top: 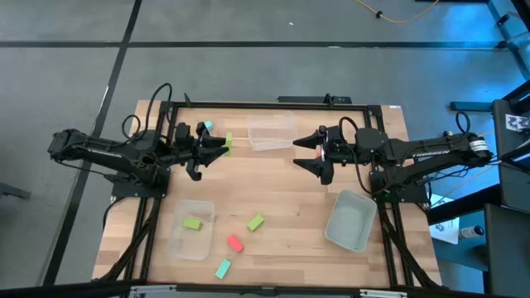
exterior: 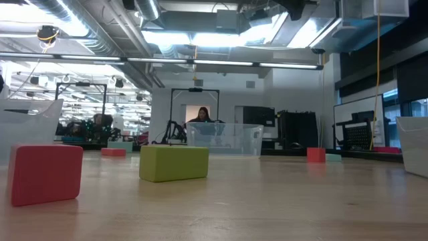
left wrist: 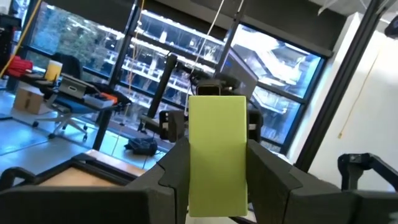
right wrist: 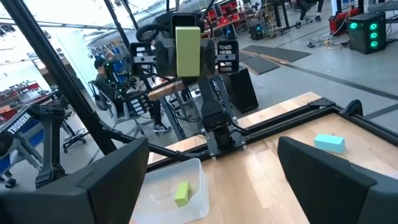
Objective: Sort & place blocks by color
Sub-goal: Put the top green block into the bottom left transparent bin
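Left gripper (top: 225,144), jaws clamped on lime green block (left wrist: 216,155), long axis upright; green-block tub (top: 192,229) at 6 o'clock; right gripper (top: 300,151) jaws apart.

Two clear tubs (top: 272,131) (top: 192,229) (top: 351,220) and one grey-green tub on wooden table (top: 290,199); person (exterior: 202,115) beyond.

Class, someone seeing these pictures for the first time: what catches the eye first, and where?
The left claw holds a lime green block in the air at the table's far left. Facing it, the right claw hangs open and empty. Near the front edge, loose blocks lie beside a clear tub.
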Robot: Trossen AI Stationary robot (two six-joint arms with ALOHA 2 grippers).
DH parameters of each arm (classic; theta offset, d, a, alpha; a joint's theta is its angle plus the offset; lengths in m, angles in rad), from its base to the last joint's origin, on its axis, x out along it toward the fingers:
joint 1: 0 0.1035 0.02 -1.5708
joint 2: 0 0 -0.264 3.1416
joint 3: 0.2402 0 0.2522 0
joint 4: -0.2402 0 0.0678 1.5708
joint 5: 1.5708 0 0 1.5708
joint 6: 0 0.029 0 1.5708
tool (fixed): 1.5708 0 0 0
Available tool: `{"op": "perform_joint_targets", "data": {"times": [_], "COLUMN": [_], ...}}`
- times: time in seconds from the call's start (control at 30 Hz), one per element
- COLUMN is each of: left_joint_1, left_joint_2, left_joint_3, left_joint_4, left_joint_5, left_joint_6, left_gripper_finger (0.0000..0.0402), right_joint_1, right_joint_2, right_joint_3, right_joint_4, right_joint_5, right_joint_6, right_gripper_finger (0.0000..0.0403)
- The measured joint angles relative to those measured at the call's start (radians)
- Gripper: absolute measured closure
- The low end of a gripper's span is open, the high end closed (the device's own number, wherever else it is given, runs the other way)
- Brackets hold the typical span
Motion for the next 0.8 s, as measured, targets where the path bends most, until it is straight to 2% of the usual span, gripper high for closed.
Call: {"op": "perform_joint_targets", "data": {"times": [0.37, 0.53, 0.6, 0.7, 0.8], "left_joint_1": [0.0, -0.004, -0.027, -0.094, -0.19], "left_joint_2": [-0.003, -0.002, -0.003, 0.022, 0.084], "left_joint_3": [0.0, 0.034, 0.103, 0.255, 0.405], "left_joint_4": [-0.009, -0.109, -0.253, -0.622, -1.008], "left_joint_5": [0.004, 0.022, 0.044, 0.058, 0.041], "left_joint_6": [0.043, 0.052, 0.041, -0.013, -0.13], "left_gripper_finger": [0.0289, 0.0289, 0.0289, 0.0289, 0.0289], "right_joint_1": [0.0, 0.0, 0.0, 0.0, 0.0], "right_joint_2": [0.0, 0.0, 0.0, 0.0, 0.0], "right_joint_3": [0.0, 0.0, 0.0, 0.0, 0.0], "right_joint_4": [-0.007, -0.007, -0.008, -0.008, -0.018], "right_joint_5": [0.0, 0.0, 0.0, -0.007, -0.008], "right_joint_6": [-0.031, -0.026, -0.026, -0.027, -0.027], "right_gripper_finger": [0.0044, 0.0044, 0.0044, 0.0044, 0.0044]}}
